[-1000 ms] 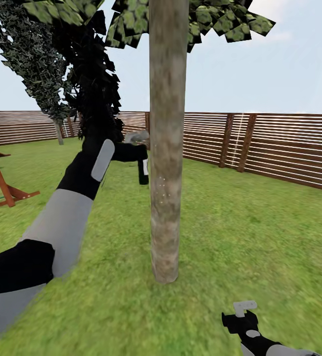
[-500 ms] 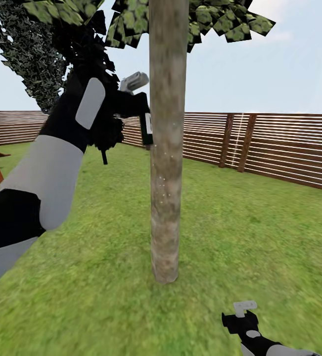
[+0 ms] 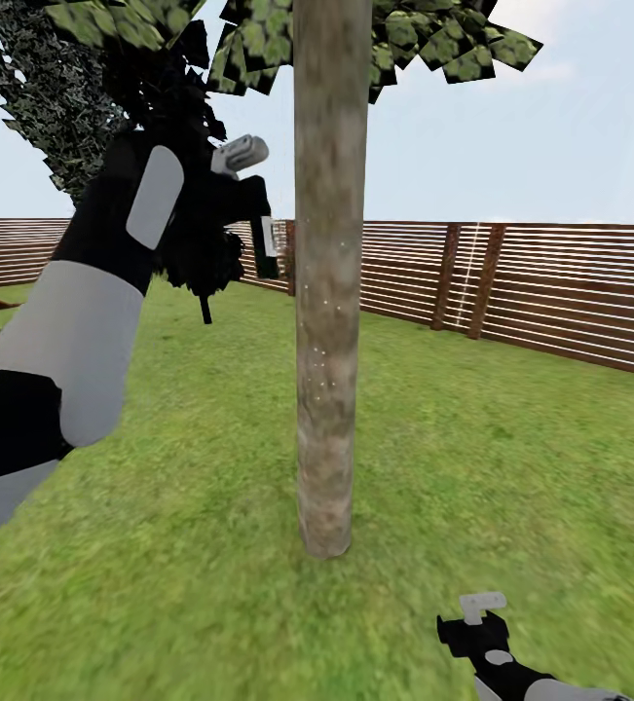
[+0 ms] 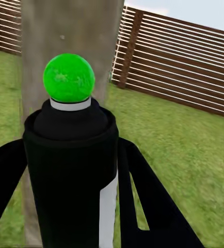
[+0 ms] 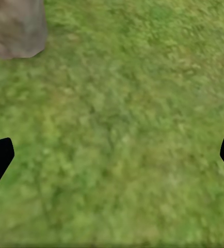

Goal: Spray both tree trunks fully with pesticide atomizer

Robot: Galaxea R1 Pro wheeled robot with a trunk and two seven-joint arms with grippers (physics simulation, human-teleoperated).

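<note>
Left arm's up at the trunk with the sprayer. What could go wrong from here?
1. Coverage gap: white pesticide specks dot just a mid band of the tree trunk; the base looks bare and may get skipped.
2. Collision: the pesticide atomizer, held in the left gripper, sits close beside the trunk; a swing could clip it.
3. Spray may pass beside the trunk.

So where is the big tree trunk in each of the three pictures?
Head view: the tree trunk stands upright in the middle, from the top edge down to the grass.
Left wrist view: the tree trunk rises behind the pesticide atomizer held in the jaws.
Right wrist view: just its base shows in one corner.
Shared landmark: the green lawn around the trunk.
</note>
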